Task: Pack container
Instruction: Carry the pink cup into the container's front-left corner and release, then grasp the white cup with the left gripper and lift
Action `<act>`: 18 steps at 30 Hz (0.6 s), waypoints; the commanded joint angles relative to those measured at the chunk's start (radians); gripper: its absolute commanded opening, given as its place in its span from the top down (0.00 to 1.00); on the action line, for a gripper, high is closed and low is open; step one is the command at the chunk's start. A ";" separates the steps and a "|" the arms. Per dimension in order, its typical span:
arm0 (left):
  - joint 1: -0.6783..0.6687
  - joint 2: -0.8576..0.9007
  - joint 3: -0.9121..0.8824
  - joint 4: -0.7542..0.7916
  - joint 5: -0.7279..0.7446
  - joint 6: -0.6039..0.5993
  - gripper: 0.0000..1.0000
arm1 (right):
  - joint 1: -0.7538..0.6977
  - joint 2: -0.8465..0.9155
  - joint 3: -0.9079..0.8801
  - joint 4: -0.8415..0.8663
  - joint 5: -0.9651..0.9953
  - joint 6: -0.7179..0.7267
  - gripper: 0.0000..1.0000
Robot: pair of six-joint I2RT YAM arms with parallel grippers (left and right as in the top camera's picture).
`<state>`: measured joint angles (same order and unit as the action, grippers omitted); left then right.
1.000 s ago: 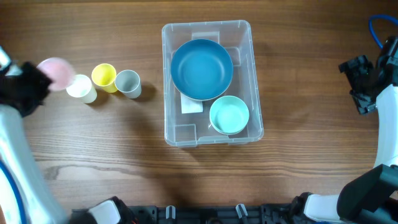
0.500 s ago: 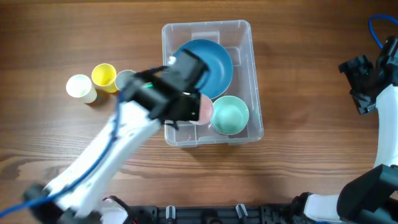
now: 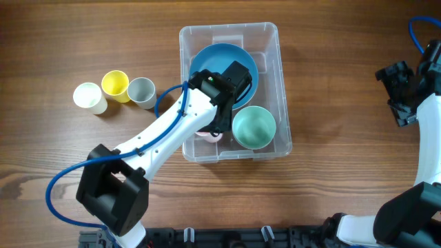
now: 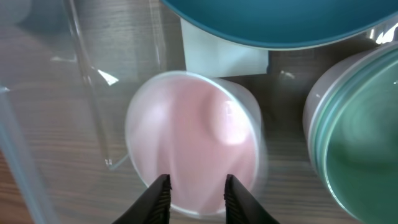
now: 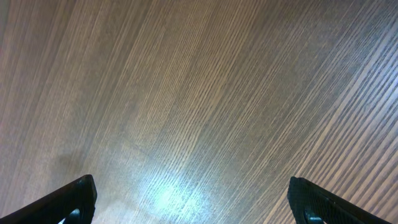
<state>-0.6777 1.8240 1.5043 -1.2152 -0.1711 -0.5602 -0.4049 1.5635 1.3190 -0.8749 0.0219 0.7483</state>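
Observation:
The clear container point(image 3: 272, 41) stands mid-table and holds a blue bowl point(image 3: 213, 62) and a mint green bowl point(image 3: 253, 126). My left arm reaches into its near left corner. In the left wrist view a pink cup point(image 4: 193, 130) lies in the container point(image 4: 37, 155) with its mouth towards the camera, slightly blurred. It sits beside the green bowl point(image 4: 360, 137), below the blue bowl point(image 4: 280, 18) and the white label point(image 4: 224, 56). My left gripper point(image 4: 196, 199) hovers just over the cup with its jaws apart. Only the cup's edge point(image 3: 205, 135) shows from overhead. My right gripper point(image 5: 193, 199) is open over bare wood.
A white cup point(image 3: 89, 97), a yellow cup point(image 3: 115, 85) and a grey cup point(image 3: 142, 91) stand in a row left of the container. My right arm point(image 3: 403, 89) is at the far right edge of the table.
My left arm carried the pink cup from the far left into the container's near left corner. The cup now lies on the container floor below the parted jaws. The right arm has not moved.

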 commanded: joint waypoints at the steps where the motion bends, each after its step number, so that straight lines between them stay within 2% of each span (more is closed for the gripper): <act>1: 0.066 -0.100 0.021 -0.020 -0.008 -0.010 0.63 | -0.001 0.010 0.003 0.002 -0.005 0.014 0.00; 2: 0.094 -0.141 0.028 -0.026 -0.013 -0.010 0.60 | -0.001 0.010 0.003 0.003 -0.005 0.014 0.00; 4: 0.181 -0.249 0.032 -0.027 -0.042 -0.009 0.44 | -0.001 0.010 0.003 0.002 -0.005 0.014 0.00; 6: 0.275 -0.323 0.032 -0.027 -0.070 0.003 0.38 | -0.001 0.010 0.003 0.002 -0.005 0.013 0.00; 7: 0.365 -0.367 0.031 -0.027 -0.091 0.006 0.36 | -0.001 0.010 0.003 0.002 -0.005 0.014 0.00; 10: 0.650 -0.389 0.031 -0.027 -0.090 0.006 0.34 | -0.001 0.010 0.003 0.002 -0.005 0.014 0.00; 12: 0.801 -0.350 0.031 -0.024 -0.027 0.019 0.34 | -0.001 0.010 0.003 0.002 -0.005 0.014 0.00; 15: 0.974 -0.245 0.031 0.016 0.124 0.086 0.38 | -0.001 0.010 0.003 0.003 -0.005 0.014 0.00; 18: 1.049 -0.137 0.031 0.075 0.183 0.112 0.39 | -0.001 0.010 0.003 0.002 -0.005 0.014 0.00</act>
<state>0.2901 1.5734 1.5364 -1.1843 -0.1246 -0.5144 -0.4049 1.5635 1.3190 -0.8749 0.0223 0.7483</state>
